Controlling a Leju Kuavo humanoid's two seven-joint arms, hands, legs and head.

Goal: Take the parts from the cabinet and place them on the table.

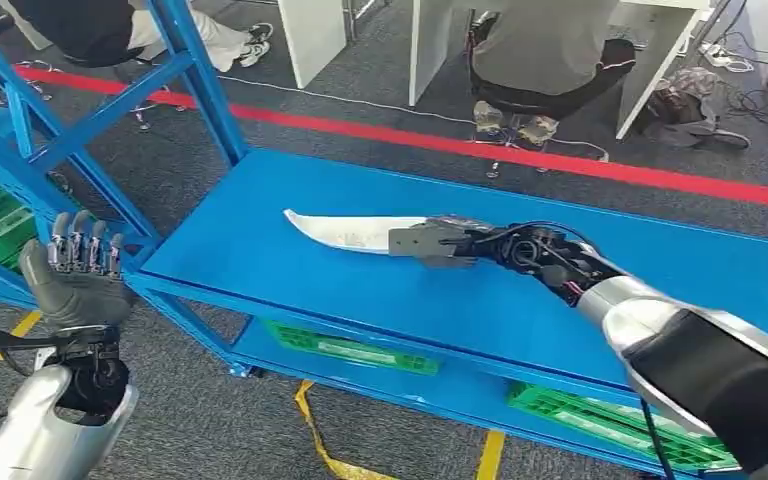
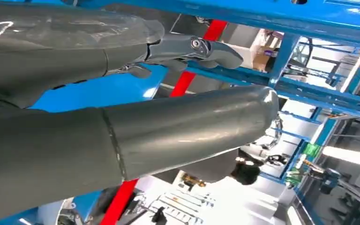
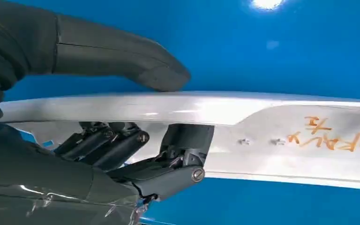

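right hand [image 1: 438, 242] grips curved white part [image 1: 345, 229] at one end, low over blue surface [image 1: 260, 250] | left hand [image 1: 78, 270] empty, fingers apart | risk: your end-grip lets the long part tilt or slip

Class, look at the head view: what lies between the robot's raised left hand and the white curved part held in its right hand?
In the head view, the left hand and the white part are separated by a blue frame post and bare blue shelf top.

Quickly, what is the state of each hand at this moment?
Left hand: open, fingers apart and raised, holding nothing.
Right hand: holding the long white curved part over the blue table.
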